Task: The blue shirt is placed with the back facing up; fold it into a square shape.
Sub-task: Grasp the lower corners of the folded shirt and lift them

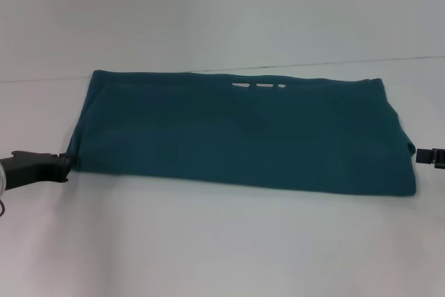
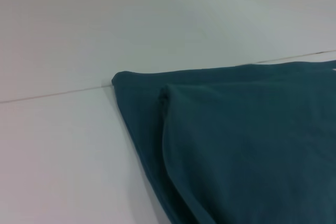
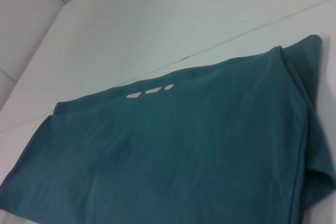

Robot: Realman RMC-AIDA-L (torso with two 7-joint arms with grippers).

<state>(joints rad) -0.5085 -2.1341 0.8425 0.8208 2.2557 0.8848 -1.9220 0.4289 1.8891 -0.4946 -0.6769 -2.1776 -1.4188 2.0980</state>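
Blue shirt (image 1: 243,133), a large teal soft-fabric rectangle, is lying flat across the white table (image 1: 222,241). Your left gripper (image 1: 59,161) is touching its left edge and your right gripper (image 1: 425,156) sits just beside its right edge; the left appears to be pinching, the right is not. Grab both layers evenly before you are lifting.

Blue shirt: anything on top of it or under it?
Nothing lies on the dark teal-blue soft fabric shirt apart from its own folded layers and small white marks. Whatever is beneath it is covered.
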